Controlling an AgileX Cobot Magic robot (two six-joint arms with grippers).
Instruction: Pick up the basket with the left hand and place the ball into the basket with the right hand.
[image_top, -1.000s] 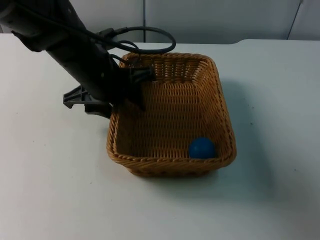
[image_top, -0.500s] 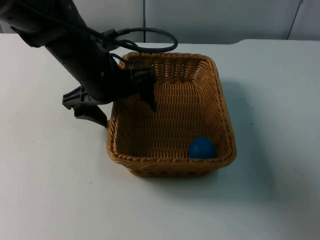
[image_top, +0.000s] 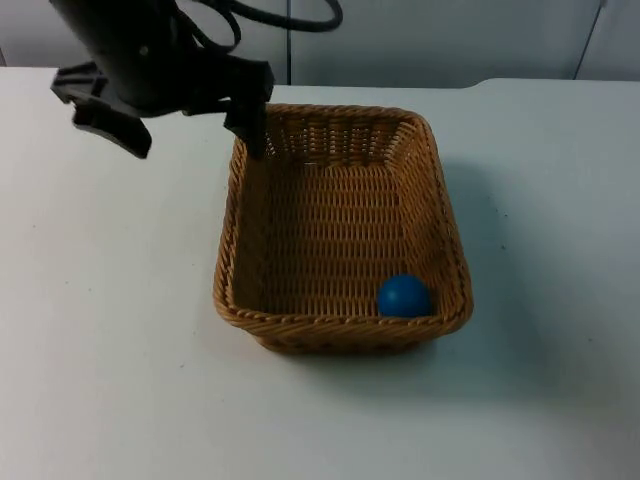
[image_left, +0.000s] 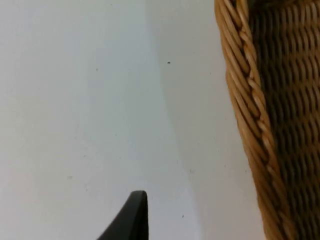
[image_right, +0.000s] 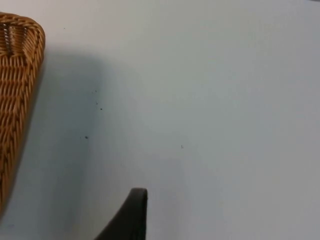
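White table (image_top: 110, 380), wicker basket (image_top: 250, 235) resting directly on it; grey partition wall (image_top: 450, 40) behind

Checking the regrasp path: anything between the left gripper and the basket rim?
Nothing visible. The left gripper is open beside the basket, at its far left corner, one of its fingers over the rim. The blue ball already lies inside.

The left gripper (image_top: 175, 125) is matte black, with two tapered, pointed fingers (image_top: 252, 125) on a bulky black arm.
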